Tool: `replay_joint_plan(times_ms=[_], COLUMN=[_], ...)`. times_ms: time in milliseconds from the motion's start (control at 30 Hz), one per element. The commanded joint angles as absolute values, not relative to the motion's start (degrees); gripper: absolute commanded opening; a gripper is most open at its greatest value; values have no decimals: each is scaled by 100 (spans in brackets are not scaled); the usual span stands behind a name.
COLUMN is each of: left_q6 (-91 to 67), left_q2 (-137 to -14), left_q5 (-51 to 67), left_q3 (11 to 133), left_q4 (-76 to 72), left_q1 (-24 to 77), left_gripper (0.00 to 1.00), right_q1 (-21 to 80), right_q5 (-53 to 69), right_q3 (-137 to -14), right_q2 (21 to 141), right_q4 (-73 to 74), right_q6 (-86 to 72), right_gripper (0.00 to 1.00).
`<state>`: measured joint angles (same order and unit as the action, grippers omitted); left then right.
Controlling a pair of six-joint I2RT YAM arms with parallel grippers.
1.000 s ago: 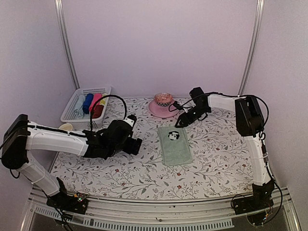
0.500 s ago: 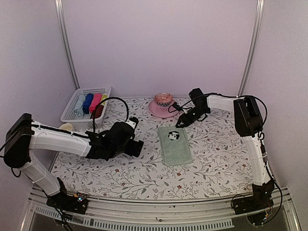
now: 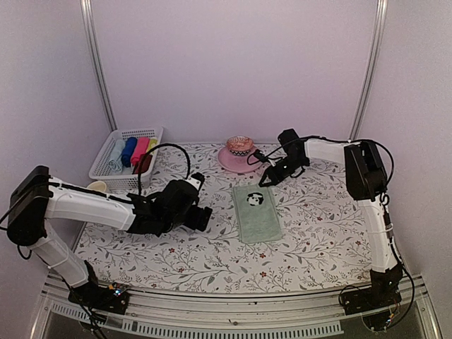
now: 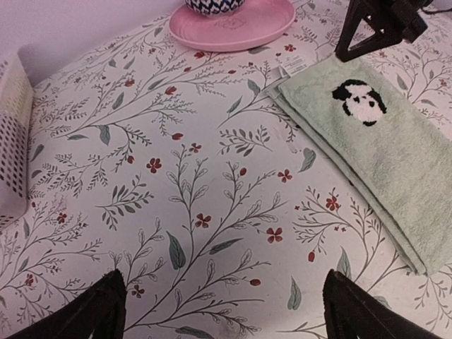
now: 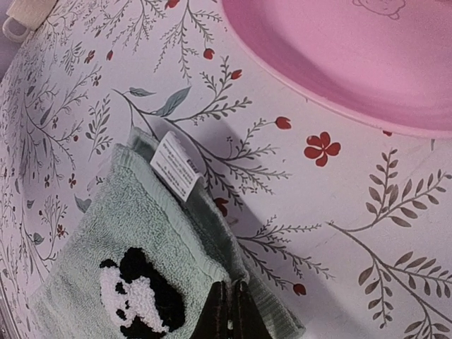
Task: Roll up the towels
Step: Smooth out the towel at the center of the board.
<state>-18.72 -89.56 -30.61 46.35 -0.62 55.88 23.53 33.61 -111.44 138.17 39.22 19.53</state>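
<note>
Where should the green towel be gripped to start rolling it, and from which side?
Pinch the green towel at its far short hem, by the label, coming from the far side near the pink plate. It lies flat and folded lengthwise, so that narrow end likely lifts easily and rolls toward its near end. The right fingers are closed on that hem.

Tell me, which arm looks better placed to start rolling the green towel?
Right. The right end effector is shut on the far edge of the green towel, while the left end effector hangs open over the table cover beside it.
</note>
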Motion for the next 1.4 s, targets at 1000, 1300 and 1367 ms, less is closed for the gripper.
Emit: replay_joint_plan(times_ms=[1000,1300,1367], left_q6=[-1942,-1951,-1946], left_q2=[-9220,-9213,-9211], left_q5=[-2986,-2987,-2987], left_q3=[4649,4658,4645], left_q4=[-252,-248,-242], left_q1=[5697,5717,5727], left_gripper=[97,97,97], right_q1=[2233,2237,2235], right_q5=[2985,2507,2389], right_q3=[-10288,-10381,-10371], right_q2=[12437,12690,12742], right_q4=[3591,3567,3573], right_q6=[2048,2048,2056], right_gripper=[3,4,4])
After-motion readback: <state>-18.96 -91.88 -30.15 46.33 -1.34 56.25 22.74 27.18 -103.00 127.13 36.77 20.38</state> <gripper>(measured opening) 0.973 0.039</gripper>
